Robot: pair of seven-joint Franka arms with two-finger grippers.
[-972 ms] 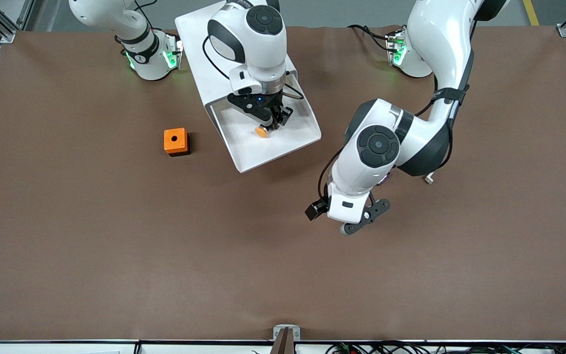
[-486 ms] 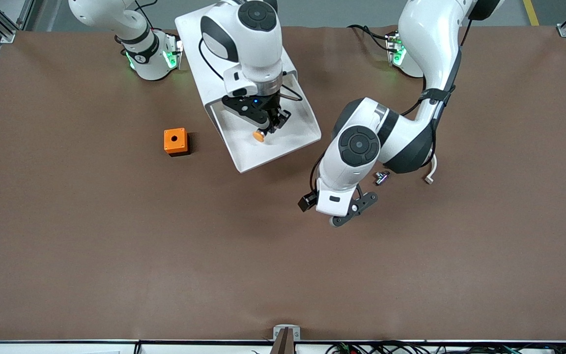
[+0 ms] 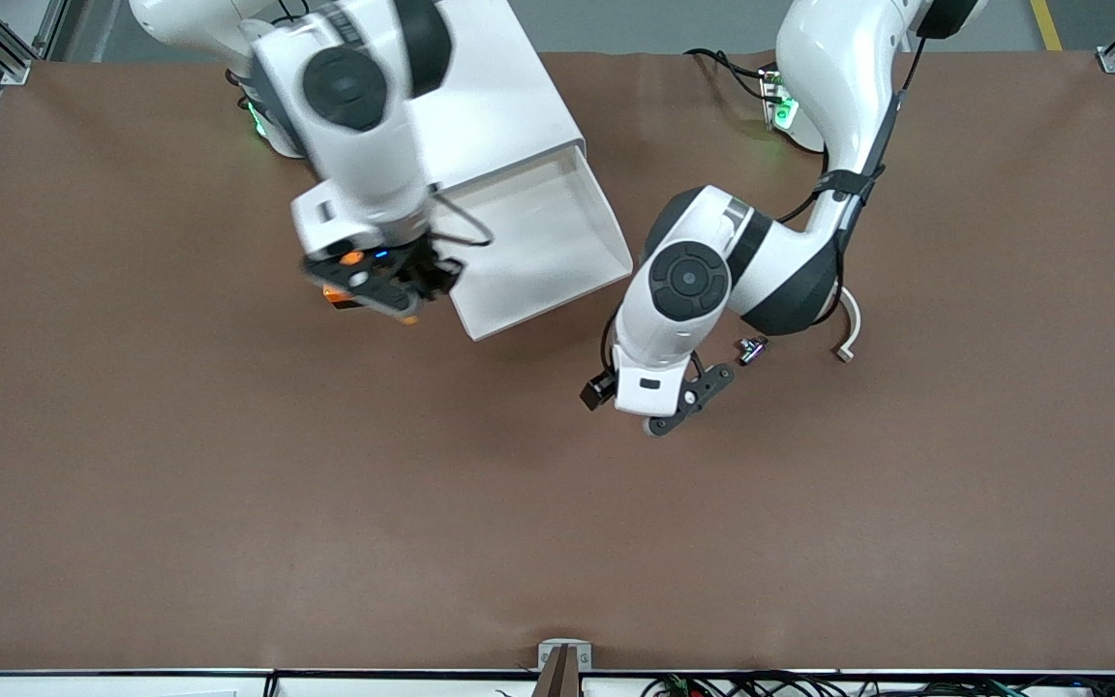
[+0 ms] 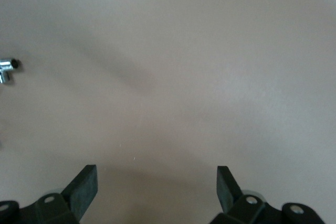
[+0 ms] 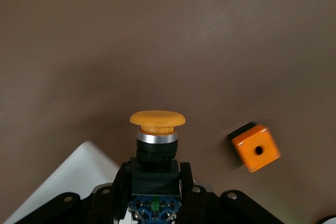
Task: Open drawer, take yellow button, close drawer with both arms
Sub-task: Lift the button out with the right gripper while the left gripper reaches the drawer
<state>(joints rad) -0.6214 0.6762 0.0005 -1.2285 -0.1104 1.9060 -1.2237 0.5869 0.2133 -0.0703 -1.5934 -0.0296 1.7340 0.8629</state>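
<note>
The right pincer [image 3: 393, 290] hangs over the brown desk [image 3: 228, 503] just beside the open drawer's corner, above the orange cube with a round hole [image 5: 255, 149], and is clenched on the button [image 5: 156, 142], a small push button with a round orange cap, a silver collar and a black-blue body. The hold is on the blocky body, cap pointing away from the wrist. That is the sensible place to take it: the body looks like stiff, flat-sided plastic, while the domed cap looks smooth and would likely slip or press in. The piece seems light and hard, so a modest squeeze should do.

Next comes the shallow white tray drawer [image 3: 543, 242], the topmost one of the white boxy cabinet [image 3: 490, 87], pulled out and now bare inside.

The left pincer [image 3: 676, 407] waits over open desk nearer the front camera than the drawer, its fingers [image 4: 84, 187] released and spread wide with nothing between them. A small metal-and-black piece [image 3: 752, 348] lies just beside that arm.

The front view hides most of the button under the right arm's wrist; only the right wrist view shows the grip plainly. The left wrist view alone shows the gap between the left fingers.
</note>
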